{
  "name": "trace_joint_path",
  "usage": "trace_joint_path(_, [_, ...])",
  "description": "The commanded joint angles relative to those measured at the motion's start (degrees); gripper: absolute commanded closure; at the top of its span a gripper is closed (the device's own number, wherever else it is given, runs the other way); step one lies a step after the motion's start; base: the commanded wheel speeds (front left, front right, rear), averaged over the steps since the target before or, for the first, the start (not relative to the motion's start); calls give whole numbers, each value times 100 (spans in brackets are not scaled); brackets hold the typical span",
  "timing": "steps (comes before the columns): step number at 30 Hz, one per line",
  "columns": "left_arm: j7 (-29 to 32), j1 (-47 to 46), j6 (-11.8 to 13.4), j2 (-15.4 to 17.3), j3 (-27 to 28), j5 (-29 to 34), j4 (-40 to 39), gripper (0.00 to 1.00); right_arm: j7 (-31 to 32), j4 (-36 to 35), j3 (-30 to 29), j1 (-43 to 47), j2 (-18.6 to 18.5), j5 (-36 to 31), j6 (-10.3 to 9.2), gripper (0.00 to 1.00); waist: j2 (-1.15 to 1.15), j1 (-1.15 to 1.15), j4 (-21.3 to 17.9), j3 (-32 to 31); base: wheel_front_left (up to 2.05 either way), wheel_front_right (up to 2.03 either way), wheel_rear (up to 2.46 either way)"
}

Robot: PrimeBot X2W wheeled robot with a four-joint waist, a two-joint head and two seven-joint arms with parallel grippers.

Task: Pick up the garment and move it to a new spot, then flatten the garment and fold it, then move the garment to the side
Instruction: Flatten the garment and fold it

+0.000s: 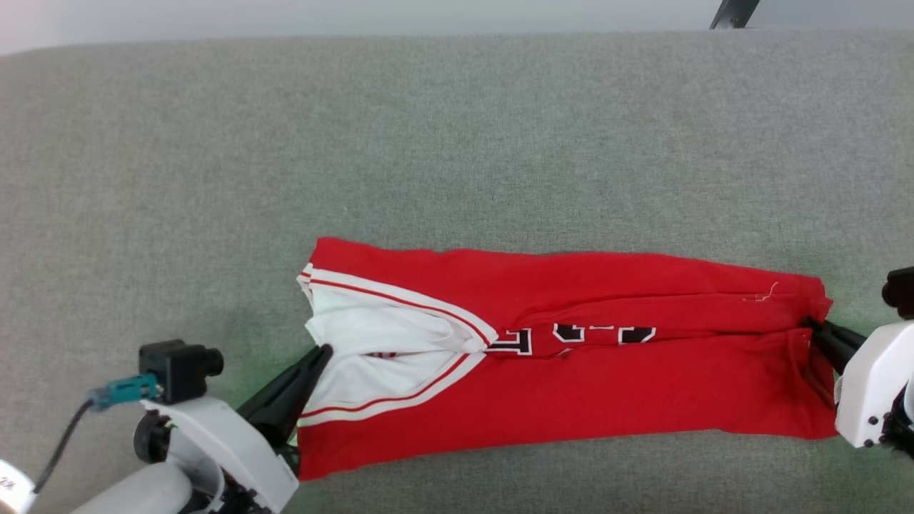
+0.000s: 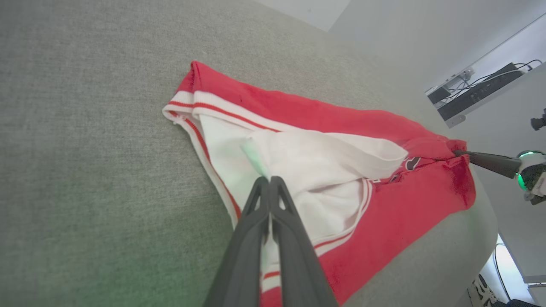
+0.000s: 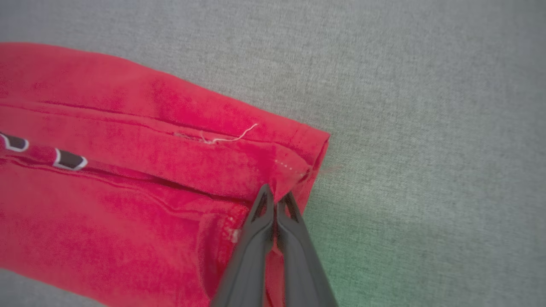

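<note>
Down at the near left, the left gripper (image 1: 325,351) has its two dark fingers pressed together, tips on the white cloth at the collar end of the garment (image 1: 571,400); whether any cloth is pinched between them I cannot quite tell; at the near right, the right gripper (image 1: 810,325) is clamped on the red hem corner; the garment lies folded into a long strip across the grey fabric surface (image 1: 457,143), black lettering (image 1: 571,334) along its middle crease.
</note>
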Motion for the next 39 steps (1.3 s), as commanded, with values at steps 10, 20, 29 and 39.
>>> trace_joint_path(10, [-35, -66, 48, -538, 102, 362, 741, 60, -110, 53, -68, 133, 356, -251, -8, 0, 0, 0, -43, 52, 0, 0, 0])
trace_joint_path(20, [-22, 500, 88, -895, 1000, 835, 656, 0, -186, -547, -309, 320, 105, 136, -8, 0, 0, 0, -18, -184, 0, 0, 0])
trace_joint_path(29, [-23, 1400, 362, -1750, 2408, 2042, 189, 0, 925, -348, -804, 589, -31, 330, -7, 0, 0, 0, 284, -270, 0, 0, 0])
trace_joint_path(39, [-23, 2226, 289, -3053, 3839, 4269, 107, 0, 2163, -20, -1319, 277, 101, 308, -8, 0, 0, 0, 728, -194, 0, 0, 0])
